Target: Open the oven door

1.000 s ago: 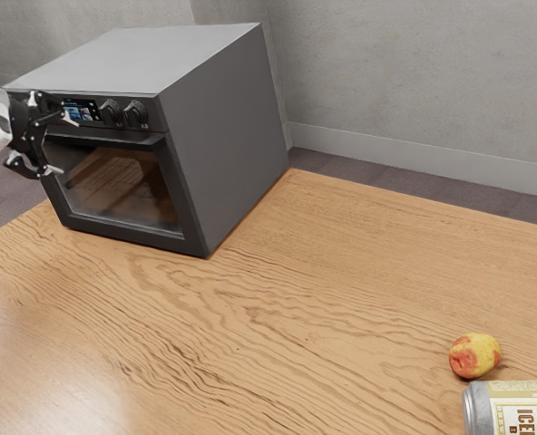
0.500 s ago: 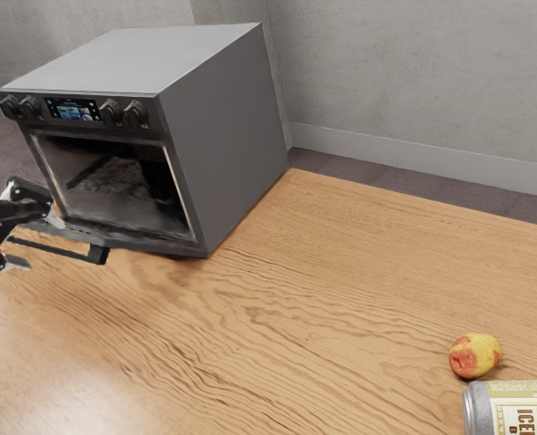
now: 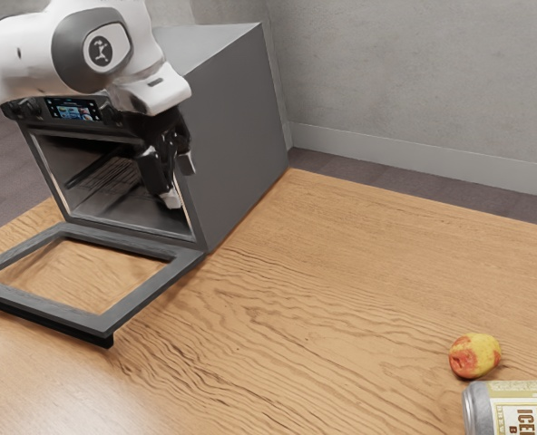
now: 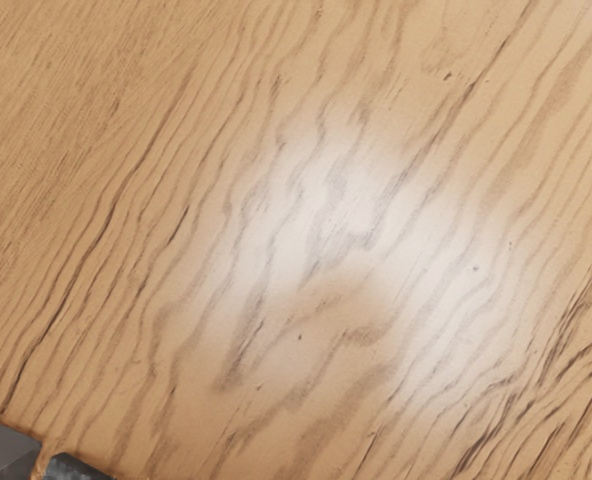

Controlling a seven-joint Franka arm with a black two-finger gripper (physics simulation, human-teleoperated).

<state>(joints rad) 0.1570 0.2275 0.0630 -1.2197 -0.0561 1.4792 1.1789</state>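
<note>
The grey oven [image 3: 233,136] stands with its door [image 3: 140,300] swung down flat, low over the table in front, and its cavity exposed. A black handle bar lines the door's outer edge. My gripper [image 3: 180,182] is high above the door, before the right part of the oven front in the exterior view. It points downward, its two fingertips apart and nothing between them. In the wrist view, dark grey pieces, seemingly the door's edge [image 4: 4,452], show at a lower corner.
Wooden table [image 3: 278,317] [image 4: 276,200] extends around the oven. A red-yellow fruit [image 3: 474,355] and a can lying on its side [image 3: 513,410] are at the exterior view's lower right, far from the door. A grey wall [image 3: 414,72] rises behind.
The oven door has gone from closed, through partly lowered, to fully down. My gripper came down beside the door's handle, then moved up and toward the exterior view's right, away from it.
</note>
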